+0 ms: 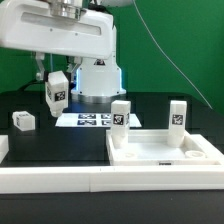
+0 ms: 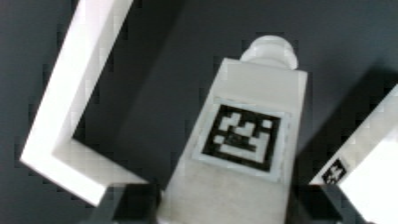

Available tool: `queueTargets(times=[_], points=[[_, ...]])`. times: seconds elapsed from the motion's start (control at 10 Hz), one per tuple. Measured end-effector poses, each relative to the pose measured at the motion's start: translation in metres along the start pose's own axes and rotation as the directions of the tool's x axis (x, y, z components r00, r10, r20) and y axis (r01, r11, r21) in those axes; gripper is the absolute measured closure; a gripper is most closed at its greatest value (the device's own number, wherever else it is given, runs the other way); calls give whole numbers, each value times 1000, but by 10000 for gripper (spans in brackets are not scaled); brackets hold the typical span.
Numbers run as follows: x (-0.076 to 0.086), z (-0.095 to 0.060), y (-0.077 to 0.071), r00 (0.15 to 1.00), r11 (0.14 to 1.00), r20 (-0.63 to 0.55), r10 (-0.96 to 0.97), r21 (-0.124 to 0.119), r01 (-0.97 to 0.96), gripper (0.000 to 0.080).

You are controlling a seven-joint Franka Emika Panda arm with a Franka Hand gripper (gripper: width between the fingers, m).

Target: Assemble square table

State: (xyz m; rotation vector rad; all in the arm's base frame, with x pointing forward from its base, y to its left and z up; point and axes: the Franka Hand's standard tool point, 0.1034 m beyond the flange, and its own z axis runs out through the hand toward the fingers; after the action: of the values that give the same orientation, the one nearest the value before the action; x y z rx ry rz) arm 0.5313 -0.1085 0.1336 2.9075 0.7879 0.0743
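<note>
- Two legs are up on the slab [image 1: 150, 145]: one standing leg [image 1: 120, 113] at its far corner on the exterior view's left, and the other standing leg [image 1: 178, 115] at its far corner on the exterior view's right.
- The hand [image 1: 55, 77] is about half closed and squeezes a third leg [image 1: 57, 93] by its top end. That leg hangs in the air, nearly straight up and down.
- From the slab, the hand and its leg are off to the exterior view's left and about level with it front to back. They are well apart from it and higher than it.
- I think the next move is to carry the held leg across to the slab and down onto one of its near corners, which look bare.
- The held leg is long from top to bottom, so it should go down straight, not leaning.
- The standing leg on the exterior view's left is closest to that path. The held leg could bump it if it comes in too low.
- A loose leg [image 1: 24, 120] lies on the black tabletop [image 1: 40, 145], even farther from the slab than the hand.
- The marker board [image 1: 88, 120] lies flat behind the slab and the spot under the hand. It is low, so it should not get in the way.
- A long white rail [image 1: 50, 180] runs just beside the slab's near edge, so that side is tight. Above the slab the room is open.
</note>
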Motion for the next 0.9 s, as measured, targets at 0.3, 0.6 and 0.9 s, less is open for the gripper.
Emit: queueTargets(times=[0.3,0.6,0.9], points=[[8,5,-8,1000,1000,-4,-5,-4,5,475],[48,6,-20,997,997,-31,-76,-23,75,475],[61,5,-27,994,995,-43,-100,-26,99,475]])
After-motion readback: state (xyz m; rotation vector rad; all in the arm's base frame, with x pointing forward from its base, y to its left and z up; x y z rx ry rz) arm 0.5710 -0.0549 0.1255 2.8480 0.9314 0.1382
